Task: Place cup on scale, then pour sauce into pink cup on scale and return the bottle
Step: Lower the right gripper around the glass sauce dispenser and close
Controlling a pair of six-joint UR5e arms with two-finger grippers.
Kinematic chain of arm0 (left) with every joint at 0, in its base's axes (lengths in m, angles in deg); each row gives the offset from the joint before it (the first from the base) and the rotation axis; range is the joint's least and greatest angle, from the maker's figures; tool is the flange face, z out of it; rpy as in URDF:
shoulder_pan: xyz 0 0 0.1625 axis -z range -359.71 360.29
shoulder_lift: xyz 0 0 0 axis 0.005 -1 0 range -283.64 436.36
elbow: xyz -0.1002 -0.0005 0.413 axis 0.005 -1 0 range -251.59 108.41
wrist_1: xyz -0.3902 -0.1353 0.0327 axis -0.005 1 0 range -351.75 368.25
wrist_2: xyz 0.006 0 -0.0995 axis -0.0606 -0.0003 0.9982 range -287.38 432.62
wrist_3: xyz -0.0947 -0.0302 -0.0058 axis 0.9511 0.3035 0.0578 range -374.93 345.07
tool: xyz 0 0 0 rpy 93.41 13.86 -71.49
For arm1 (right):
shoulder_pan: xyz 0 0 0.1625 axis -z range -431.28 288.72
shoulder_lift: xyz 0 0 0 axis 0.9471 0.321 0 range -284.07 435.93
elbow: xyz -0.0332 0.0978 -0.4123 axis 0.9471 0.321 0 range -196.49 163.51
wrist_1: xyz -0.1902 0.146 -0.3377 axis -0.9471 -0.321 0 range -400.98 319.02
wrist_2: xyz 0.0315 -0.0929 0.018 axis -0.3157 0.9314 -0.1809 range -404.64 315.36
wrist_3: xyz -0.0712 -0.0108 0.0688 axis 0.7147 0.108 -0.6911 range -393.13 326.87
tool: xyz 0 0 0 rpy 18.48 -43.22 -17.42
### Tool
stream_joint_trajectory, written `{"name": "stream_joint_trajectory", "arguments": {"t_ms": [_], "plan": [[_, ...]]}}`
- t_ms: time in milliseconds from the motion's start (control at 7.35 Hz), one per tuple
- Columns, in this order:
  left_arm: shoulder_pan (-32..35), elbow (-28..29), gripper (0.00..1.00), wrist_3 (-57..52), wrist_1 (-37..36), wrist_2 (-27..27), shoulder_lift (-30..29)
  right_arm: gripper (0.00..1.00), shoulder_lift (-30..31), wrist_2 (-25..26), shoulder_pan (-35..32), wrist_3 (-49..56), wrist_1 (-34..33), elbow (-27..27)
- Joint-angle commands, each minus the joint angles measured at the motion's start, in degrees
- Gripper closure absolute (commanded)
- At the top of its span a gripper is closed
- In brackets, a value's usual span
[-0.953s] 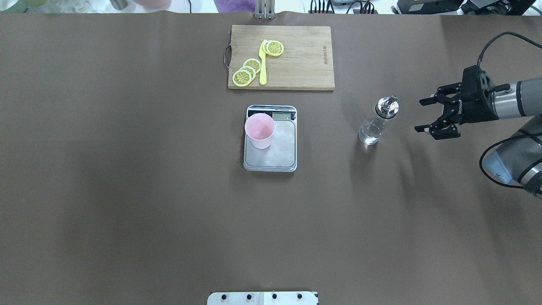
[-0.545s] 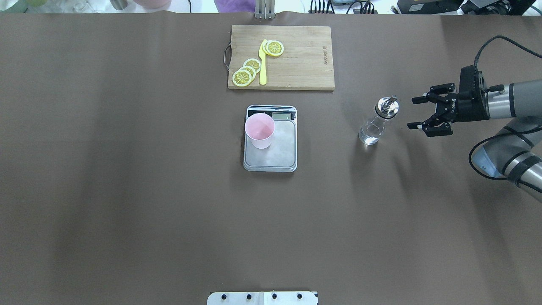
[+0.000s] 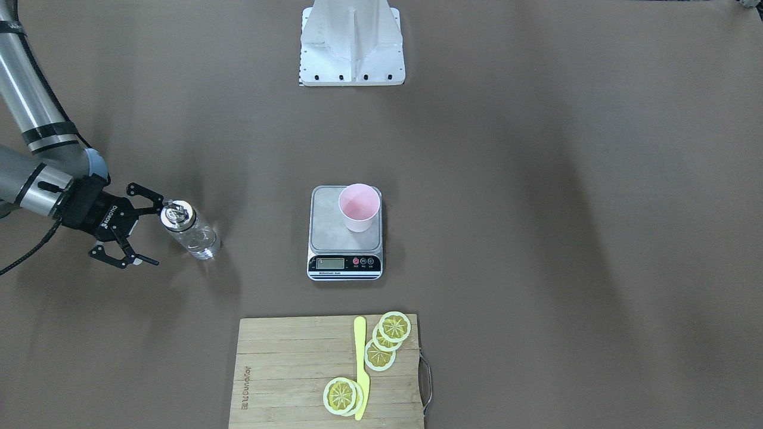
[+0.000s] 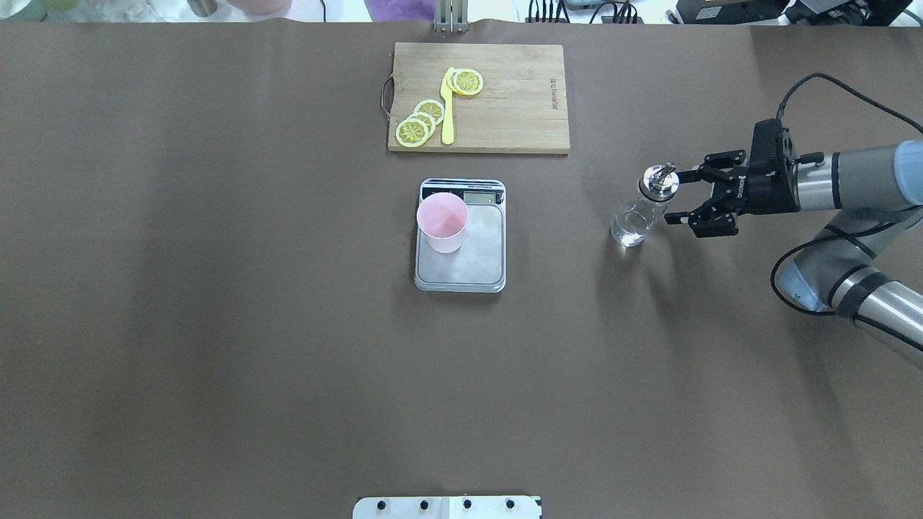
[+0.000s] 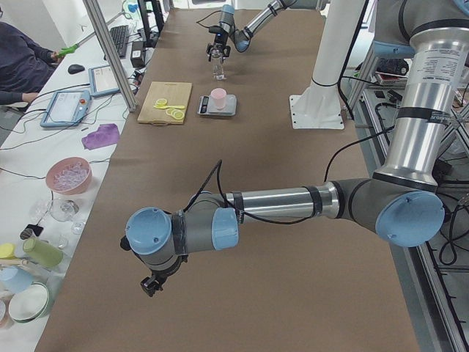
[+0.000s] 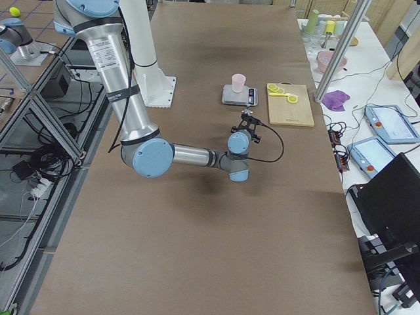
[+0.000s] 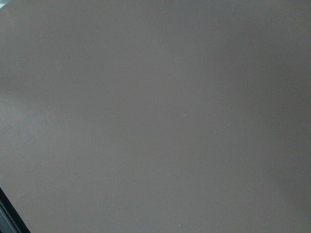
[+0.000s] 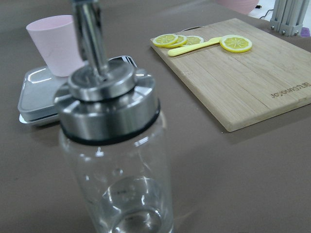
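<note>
the right claw [image 4: 676, 196] is spread wide and holds nothing, its fingertips just beside the bottle [image 4: 638, 213] and not yet around it. the bottle stands upright on the table [image 4: 216, 324], well apart from the scale [image 4: 472, 268], where the cup [image 4: 442, 220] sits near the middle of the plate, toward the side away from the bottle. to grip well, i judge, slide in until the glass body lies squarely between the fingers, below the metal cap [image 4: 660, 180], then close firmly, since glass is slick and the sauce [image 8: 129, 213] is low. i cannot tell whether the left claw [image 5: 152, 284] is open
</note>
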Motion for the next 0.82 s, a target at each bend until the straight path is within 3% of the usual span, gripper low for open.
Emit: {"name": "stream_joint_trajectory", "arguments": {"t_ms": [0, 681], "plan": [[0.0, 0.0, 0.02, 0.3, 0.0, 0.0, 0.0, 0.10, -0.5, 0.9, 0.7, 0.2, 0.2, -0.3], [-0.1, -1.5, 0.02, 3.0, 0.1, 0.0, -0.3, 0.05, 1.5, 1.0, 1.2, -0.1, 7.0, 0.2]]}}
